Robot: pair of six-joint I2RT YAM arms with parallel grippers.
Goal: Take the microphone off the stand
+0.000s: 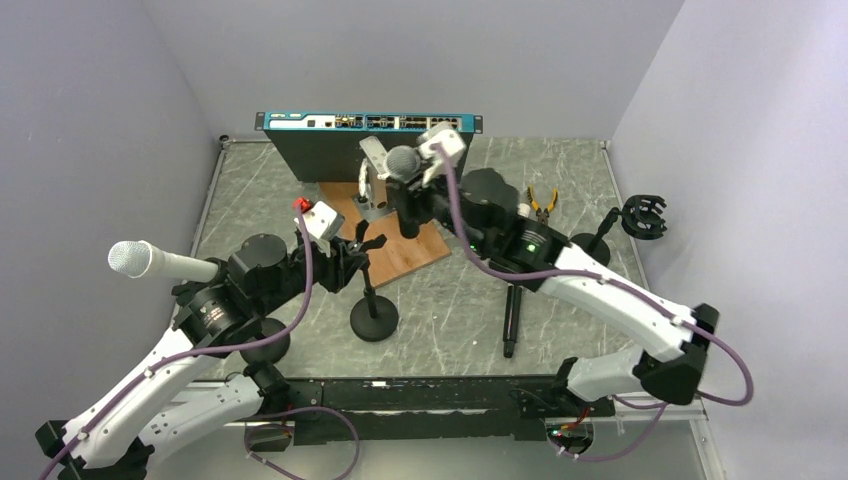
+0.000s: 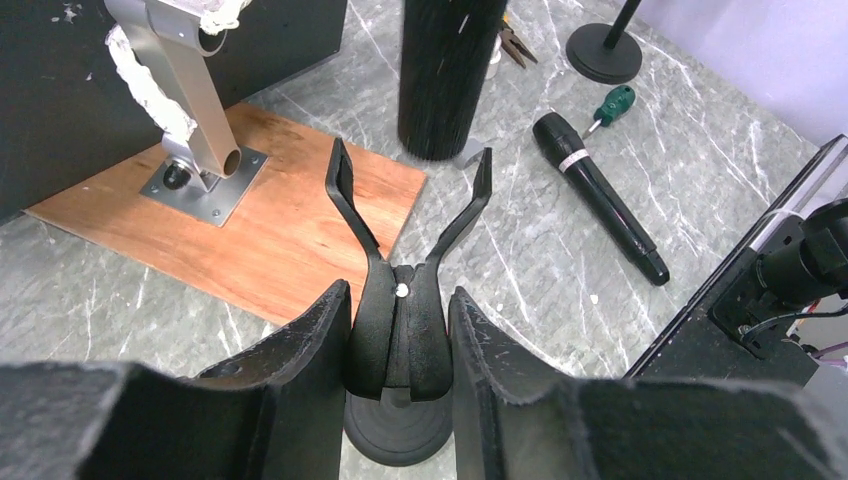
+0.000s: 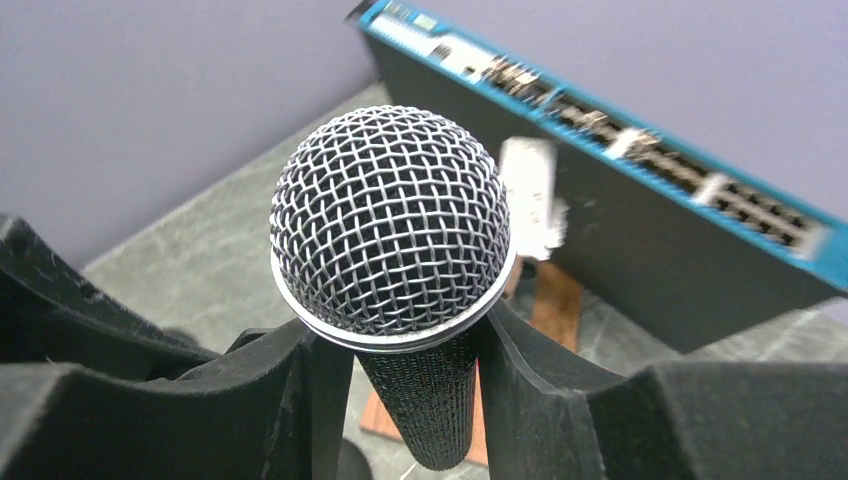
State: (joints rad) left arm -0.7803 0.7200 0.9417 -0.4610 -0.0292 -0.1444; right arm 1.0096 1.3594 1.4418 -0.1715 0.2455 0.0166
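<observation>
Near: left tool (image 2: 398, 312) clamped on empty stand clip (image 2: 398, 345). Far, centre: microphone (image 3: 390, 220) upright, clear of clip, right tool (image 3: 405, 350) clamped on its handle just under grille. Prob. stiff, fairly heavy, w/ smooth taper, so could slip. Hold handle, not dentable mesh.

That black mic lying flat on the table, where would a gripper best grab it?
Probably around the mid-body of the mic, coming straight down from above with jaws across its width. It lies flat on the table, long and round, with bare surface on both sides; the screwdriver crowds only one end.
</observation>
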